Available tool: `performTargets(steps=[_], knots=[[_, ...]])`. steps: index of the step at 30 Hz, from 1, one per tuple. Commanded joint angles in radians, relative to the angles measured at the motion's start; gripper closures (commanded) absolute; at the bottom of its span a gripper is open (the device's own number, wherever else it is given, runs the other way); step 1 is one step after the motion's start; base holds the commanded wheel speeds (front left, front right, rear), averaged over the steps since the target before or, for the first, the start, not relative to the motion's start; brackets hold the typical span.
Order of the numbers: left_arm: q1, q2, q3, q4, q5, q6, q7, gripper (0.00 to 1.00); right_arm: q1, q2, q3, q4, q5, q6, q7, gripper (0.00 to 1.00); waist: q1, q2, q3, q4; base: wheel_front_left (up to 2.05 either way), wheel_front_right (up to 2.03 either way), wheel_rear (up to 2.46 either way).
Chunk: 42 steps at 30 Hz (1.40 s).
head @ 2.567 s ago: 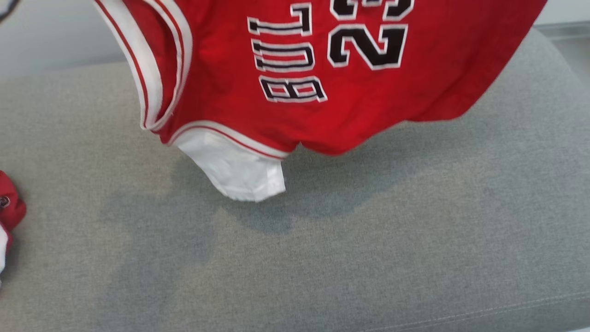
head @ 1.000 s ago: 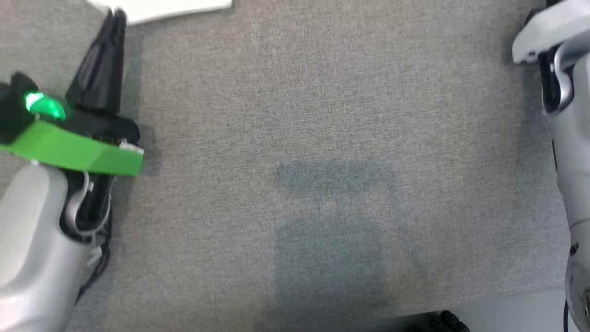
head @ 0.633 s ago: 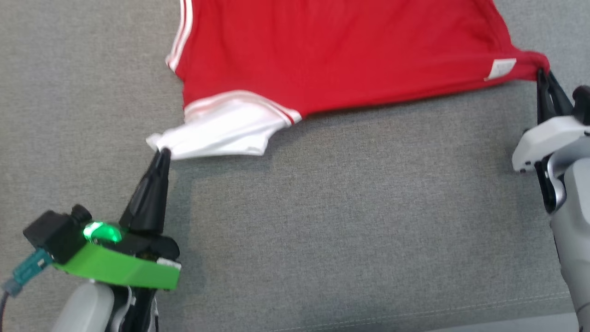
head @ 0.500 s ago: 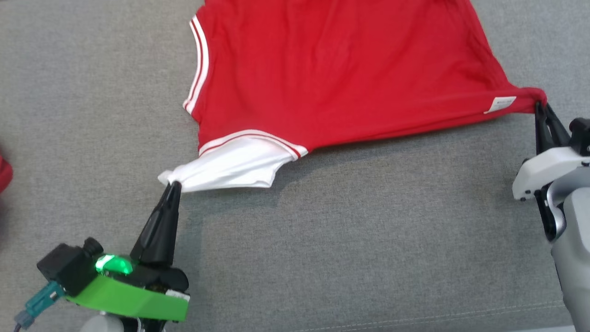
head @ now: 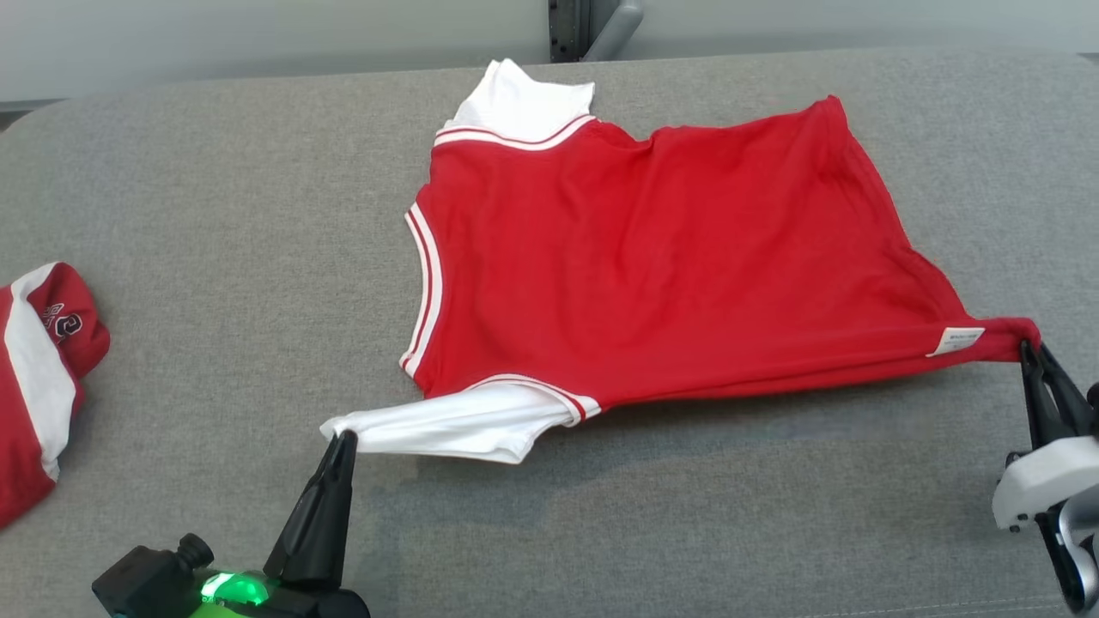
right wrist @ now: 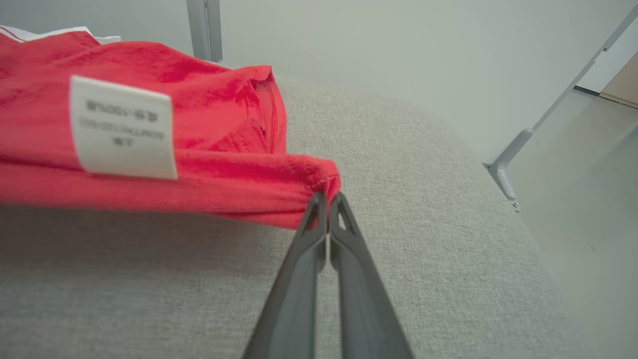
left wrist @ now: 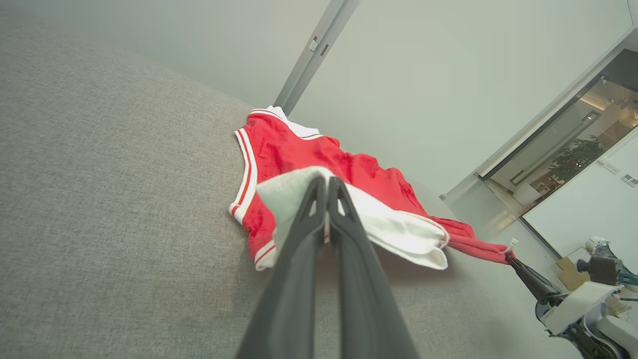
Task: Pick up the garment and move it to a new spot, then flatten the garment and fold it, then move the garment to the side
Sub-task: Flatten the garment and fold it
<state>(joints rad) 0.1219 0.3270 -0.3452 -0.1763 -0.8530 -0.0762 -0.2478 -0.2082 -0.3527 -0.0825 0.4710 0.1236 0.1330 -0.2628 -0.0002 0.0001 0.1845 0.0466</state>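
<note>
Framing shifted; garment [head: 652, 266] now fully seen | left pincer [head: 343, 438] grips sleeve [head: 446, 429]; right pincer [head: 1028, 348] grips hem [head: 1000, 336]

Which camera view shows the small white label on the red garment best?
The right wrist view: the label is large on the red garment, with blurred print lines. The head view shows it as a tiny white patch near the held corner. In the left wrist view it is too small to tell.

The head view's left edge cuts off a second red-and-white garment [head: 43, 378]; print on the red jersey's [right wrist: 214, 99] label [right wrist: 122, 127] is blurred.
</note>
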Motion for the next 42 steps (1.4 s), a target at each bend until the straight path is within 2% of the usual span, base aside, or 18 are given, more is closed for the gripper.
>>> performTargets(steps=[1,6,12,19,26,35,36,37,38,39,42], knots=[[0.015,-0.002,0.009,-0.004,-0.006,0.009,-0.003,1.00,0.030,-0.013,-0.005,-0.015,0.010,-0.004,-0.002,1.00,0.0002,-0.0001,-0.016,-0.014,0.00,0.00,0.00],[0.011,-0.001,-0.002,-0.004,0.004,0.025,0.014,1.00,0.084,-0.017,0.024,-0.078,0.021,-0.004,-0.002,1.00,0.0002,-0.0001,-0.017,-0.048,0.00,0.00,0.00],[-0.070,-0.010,-0.016,0.024,0.025,0.034,0.039,1.00,0.043,-0.020,0.063,-0.095,0.018,-0.004,-0.002,1.00,0.0002,-0.0001,0.013,-0.059,0.00,0.00,0.00],[-0.253,-0.043,-0.049,0.152,0.057,0.006,0.053,1.00,-0.090,-0.004,0.102,0.016,-0.005,-0.003,-0.002,1.00,0.0002,-0.0001,0.064,-0.046,0.00,0.00,0.00],[-0.496,-0.079,-0.102,0.394,0.138,-0.026,0.036,1.00,-0.289,0.013,0.141,0.181,-0.039,-0.003,-0.002,1.00,0.0002,-0.0001,0.135,-0.026,0.00,0.00,0.00],[-0.632,-0.092,-0.124,0.555,0.228,-0.048,-0.014,1.00,-0.394,0.013,0.145,0.247,-0.070,-0.003,-0.002,1.00,0.0002,-0.0001,0.190,-0.017,0.00,0.00,0.00],[-0.636,-0.098,-0.125,0.566,0.231,-0.049,-0.016,0.82,-0.397,0.014,0.142,0.254,-0.075,-0.003,-0.002,0.86,0.0002,-0.0001,0.190,-0.017,0.00,0.00,0.00],[-0.638,-0.104,-0.124,0.577,0.231,-0.051,-0.018,0.53,-0.400,0.016,0.140,0.259,-0.079,-0.003,-0.002,0.60,0.0002,-0.0001,0.188,-0.016,0.00,0.00,0.00],[-0.636,-0.109,-0.121,0.585,0.229,-0.052,-0.018,0.00,-0.400,0.018,0.131,0.260,-0.084,-0.003,-0.002,0.07,0.0002,-0.0001,0.184,-0.016,0.00,0.00,0.00],[-0.631,-0.115,-0.111,0.584,0.226,-0.053,-0.017,0.00,-0.396,0.018,0.119,0.255,-0.089,-0.003,-0.002,0.00,0.0002,-0.0001,0.179,-0.016,0.00,0.00,0.00],[-0.584,-0.134,-0.076,0.570,0.217,-0.054,-0.018,0.00,-0.358,0.032,0.073,0.209,-0.102,-0.003,-0.002,0.00,0.0002,-0.0001,0.160,-0.015,0.00,0.00,0.00]])
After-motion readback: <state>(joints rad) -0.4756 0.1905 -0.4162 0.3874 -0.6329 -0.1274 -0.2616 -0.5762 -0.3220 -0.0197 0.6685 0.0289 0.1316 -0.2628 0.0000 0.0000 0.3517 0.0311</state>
